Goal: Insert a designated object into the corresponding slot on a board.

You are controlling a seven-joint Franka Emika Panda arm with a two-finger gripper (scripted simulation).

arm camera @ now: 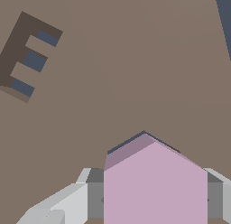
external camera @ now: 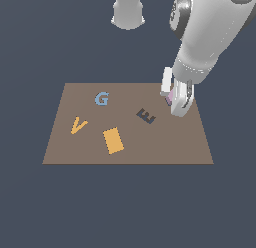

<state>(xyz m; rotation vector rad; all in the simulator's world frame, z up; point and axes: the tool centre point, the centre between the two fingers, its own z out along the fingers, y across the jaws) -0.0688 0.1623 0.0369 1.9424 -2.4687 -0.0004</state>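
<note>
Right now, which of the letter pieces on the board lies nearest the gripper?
The blue letter G; the orange V lies farther from the gripper, toward the exterior view's left.

The arm has a smooth, glossy shell like pale grey plastic, catching soft highlights. The fingers look matt light grey. Between the fingers, the pink hexagonal block is flat, matt and untextured. The brown board is uniformly matt and smooth.
</note>
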